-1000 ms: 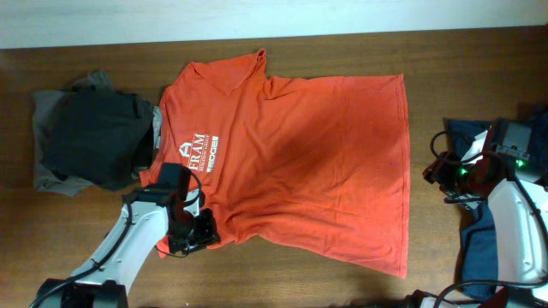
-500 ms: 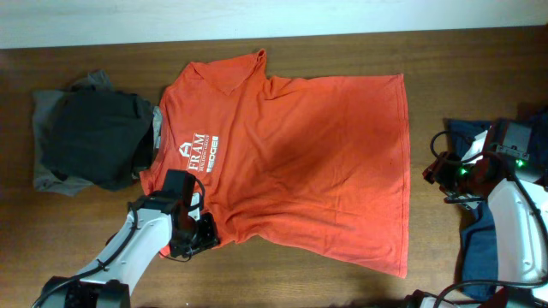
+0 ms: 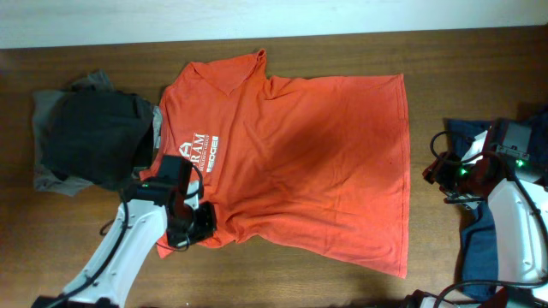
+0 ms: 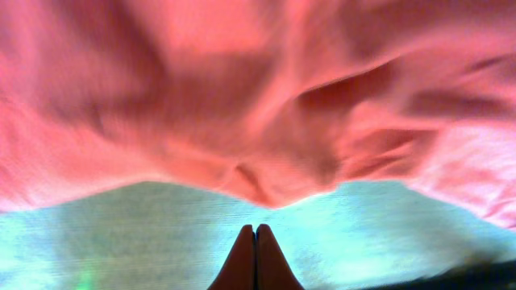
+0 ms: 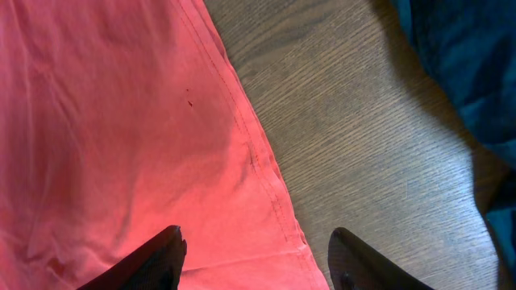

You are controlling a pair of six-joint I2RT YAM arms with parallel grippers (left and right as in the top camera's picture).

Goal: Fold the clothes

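Touching orange shirt (image 3: 300, 154), perhaps — left jaws closed.

Bare bench (image 3: 479, 77) runs open along the far edge and in front of the orange shirt (image 3: 291, 162). A narrow strip also lies free between the shirt and the blue garment (image 3: 484, 252), where the right hand (image 5: 254, 262) hangs, fingers spread, over the hem. A dark clothes pile (image 3: 94, 137) crowds the shirt's left side. The left hand (image 4: 256, 250), fingers pressed together, seems just clear of the near hem.
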